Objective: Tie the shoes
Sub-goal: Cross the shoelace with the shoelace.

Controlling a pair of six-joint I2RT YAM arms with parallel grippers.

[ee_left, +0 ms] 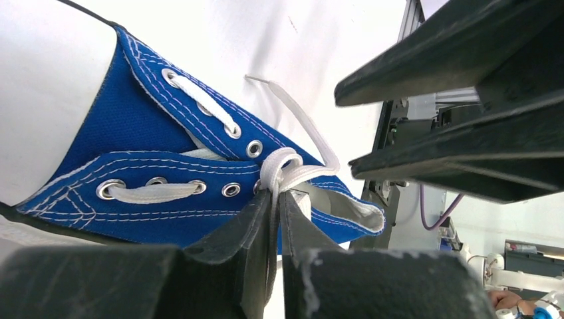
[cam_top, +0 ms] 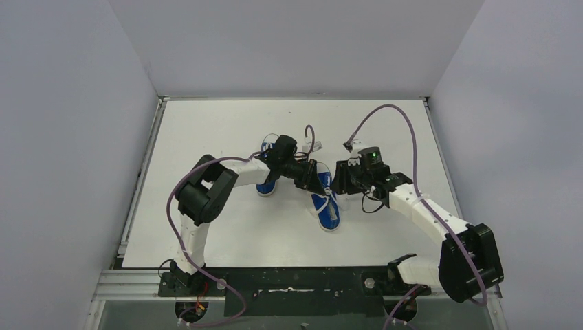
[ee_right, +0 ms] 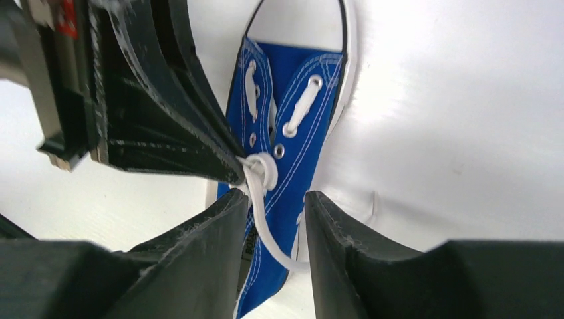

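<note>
The nearer shoe (cam_top: 326,212), a blue canvas sneaker with a white sole, lies on the white worktop (cam_top: 227,130) about midway between the two arms, with one end pointing toward the arm bases. Its white lace (ee_left: 282,166) is gathered into a small loop at the last eyelets, just above the shoe's opening. A loose end (ee_left: 299,116) trails off onto the worktop beside the shoe.

The left claw (ee_left: 275,199) is pressed together on the lace right at that loop, its fingertips touching the blue upper. The right wrist view shows the same pinch from the other side.

The right claw (ee_right: 276,206) hangs just beside it over the shoe with its fingers spread. One strand of lace (ee_right: 266,232) runs down through the gap between them, and neither finger clamps it.

From above, the two claws almost meet over the top of this shoe.

The other shoe (cam_top: 265,185) lies a little farther back and to the left, partly hidden under the left arm's forearm. Its lace cannot be made out.
</note>
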